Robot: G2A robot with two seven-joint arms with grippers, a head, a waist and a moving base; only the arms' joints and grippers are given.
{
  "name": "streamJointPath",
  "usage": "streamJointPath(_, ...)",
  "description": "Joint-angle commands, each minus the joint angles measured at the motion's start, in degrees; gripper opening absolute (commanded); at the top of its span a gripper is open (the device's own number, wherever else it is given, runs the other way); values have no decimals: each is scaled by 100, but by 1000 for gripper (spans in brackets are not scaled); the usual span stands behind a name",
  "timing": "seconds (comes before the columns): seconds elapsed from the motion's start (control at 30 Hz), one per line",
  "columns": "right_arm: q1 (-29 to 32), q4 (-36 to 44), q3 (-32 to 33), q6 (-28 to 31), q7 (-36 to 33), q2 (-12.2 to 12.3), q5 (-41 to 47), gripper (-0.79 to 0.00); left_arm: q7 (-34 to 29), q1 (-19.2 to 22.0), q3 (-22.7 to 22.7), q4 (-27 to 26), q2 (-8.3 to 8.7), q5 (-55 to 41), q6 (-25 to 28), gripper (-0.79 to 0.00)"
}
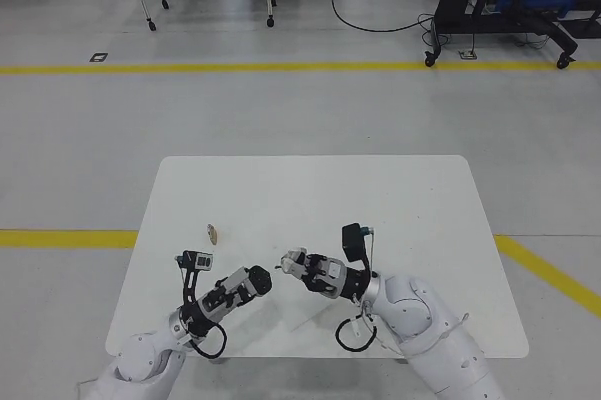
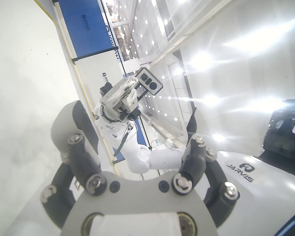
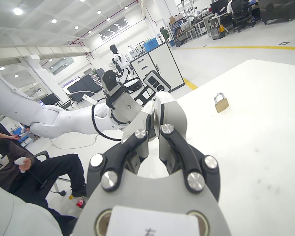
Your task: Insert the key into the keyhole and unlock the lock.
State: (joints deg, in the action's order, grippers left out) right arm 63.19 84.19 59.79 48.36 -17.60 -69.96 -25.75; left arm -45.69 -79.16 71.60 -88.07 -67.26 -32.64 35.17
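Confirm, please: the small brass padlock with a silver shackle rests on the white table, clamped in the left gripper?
Not clamped. The small brass padlock rests on the white table, free, apart from the left gripper, as the top view shows.

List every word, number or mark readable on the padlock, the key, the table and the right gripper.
padlock: too small, no text readable.
key: pinched edge-on in the right gripper, no face shows.
table: no print, only faint smudges.
label on the right gripper's mount: a dark mark cut off at the picture's edge, unreadable.
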Motion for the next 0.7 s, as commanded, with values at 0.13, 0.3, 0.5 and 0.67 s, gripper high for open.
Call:
streamJointPath(0.13,-216,-208,-185,-89,-438,-20,394,-785,507,60,-95,117,-44,882,462,-425)
streamJointPath(0.3,-328,-298,-302,-186,-707,-32,587,-785,968,26,-89,63,-63,1532,626,-468)
streamJointPath(0.5,-387,-338,-347,-200,-832,-34,698,-785,1373,-22,-91,-14,-79,2084,649,-536)
streamJointPath(0.67,-391,-338,-369,-236,-875,-33,720,-785,1603,-48,-102,-46,-88,2433,672,-668)
